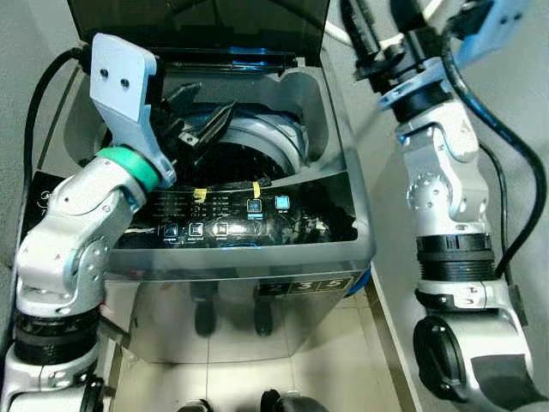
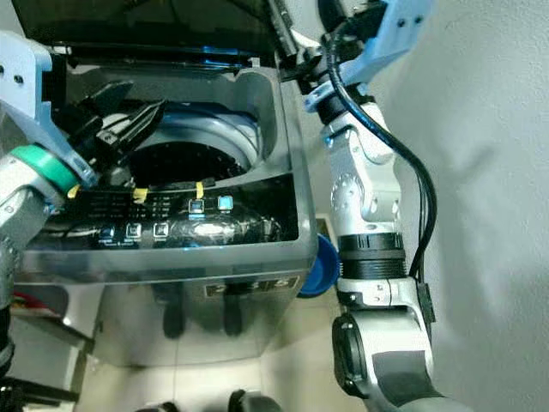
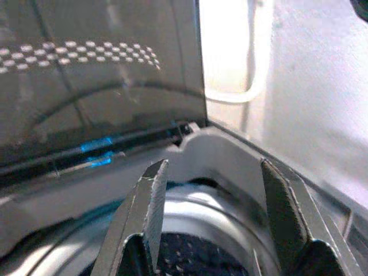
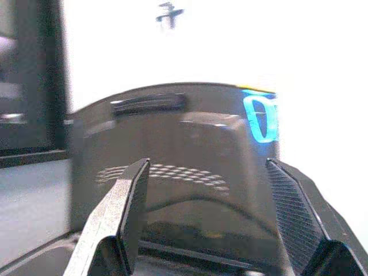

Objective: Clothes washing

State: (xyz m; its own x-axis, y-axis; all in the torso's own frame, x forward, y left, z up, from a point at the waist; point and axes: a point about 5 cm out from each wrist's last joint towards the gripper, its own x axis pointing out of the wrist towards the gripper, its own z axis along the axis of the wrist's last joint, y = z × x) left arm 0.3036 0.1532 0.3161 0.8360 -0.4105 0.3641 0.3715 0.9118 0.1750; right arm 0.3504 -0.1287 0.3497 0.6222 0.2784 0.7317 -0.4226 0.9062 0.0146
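Left eye view | washer [image 1: 257, 257] lid up | left gripper [image 1: 199, 116] over drum [image 1: 249, 150], jaws apart, empty | right gripper [image 4: 201, 213] by lid, jaws apart, empty | approach drum centre, avoid rim

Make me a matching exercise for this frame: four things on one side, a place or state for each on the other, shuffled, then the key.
1. lid
2. left gripper
3. right gripper
4. two control buttons

a. lit blue
b. raised open
c. open, facing the lid
d. open, over the drum

Pairs: 1-b, 2-d, 3-c, 4-a
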